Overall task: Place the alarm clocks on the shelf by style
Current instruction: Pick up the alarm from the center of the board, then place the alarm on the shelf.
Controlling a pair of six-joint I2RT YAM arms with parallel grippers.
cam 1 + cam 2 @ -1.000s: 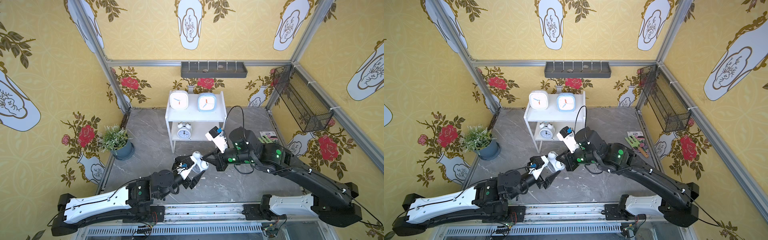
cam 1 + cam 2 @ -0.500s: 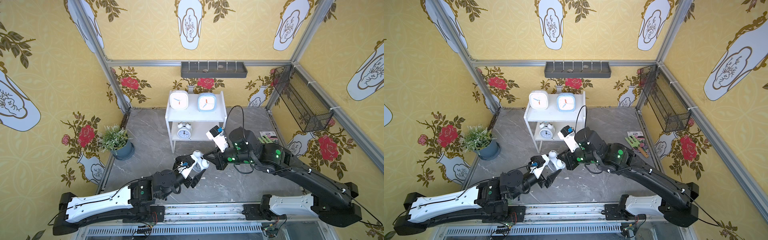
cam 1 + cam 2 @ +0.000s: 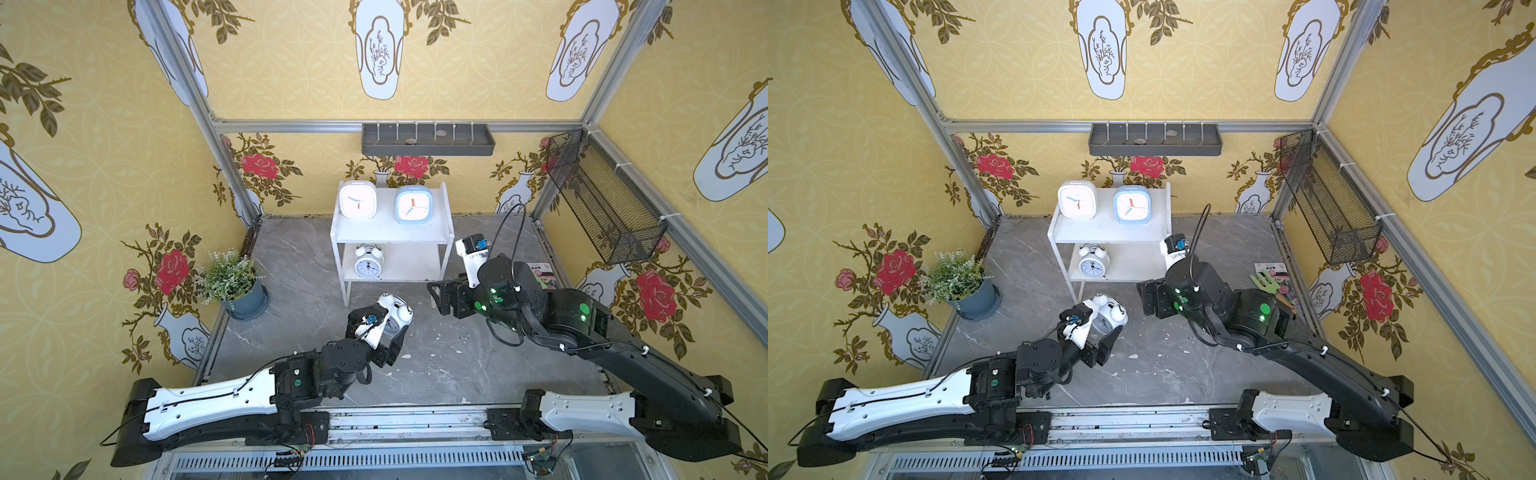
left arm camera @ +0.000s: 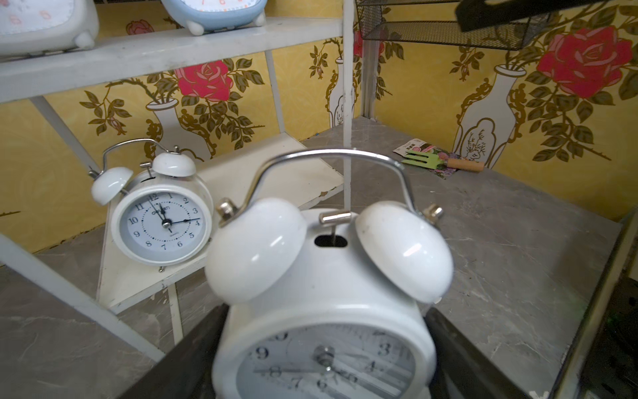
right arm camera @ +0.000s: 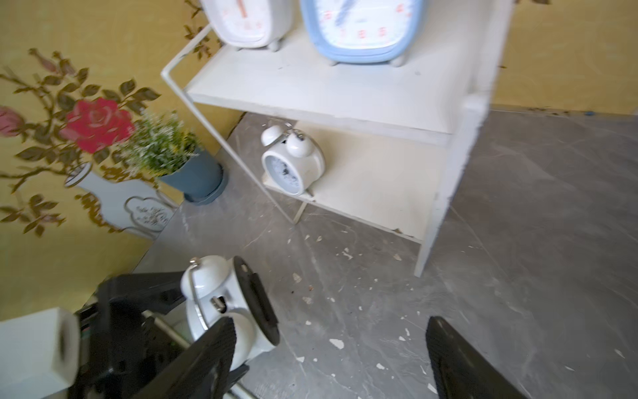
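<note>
The shelf (image 3: pixel 390 235) stands at the far middle of the worktop (image 3: pixel 436 365), close to the back wall. On its top board are 2 rounded-square clocks side by side, faces to the near side. The white square clock (image 3: pixel 358 199) is on the left and the light blue clock (image 3: pixel 413 204) on the right, apart from each other. On the lower board, left part, the shelved twin-bell clock (image 3: pixel 368 262) stands upright.

The held twin-bell clock (image 4: pixel 328 276) is in the left gripper (image 4: pixel 324 338). The jaws are closed on its round body, one at each side, w/ the bells up and the face turned to the wrist cam. In both top views this clock is just on the near side of the shelf, approx. before the middle of the lower board. Its feet are clear of the worktop.

The right gripper (image 5: pixel 329 323) hovers near the shelf's right front leg, to the right of the held clock & apart from it. Its jaws are spread wide w/ nothing btw. them.

Other things:
- a potted plant (image 3: pixel 232 282) by the left wall
- a grey wall tray (image 3: pixel 428 139) on the back wall above the shelf
- a black mesh basket (image 3: pixel 602 199) on the right wall
- a seed packet (image 4: pixel 414 148) w/ a small green fork (image 4: pixel 424 160) on it, at the far right of the worktop
</note>
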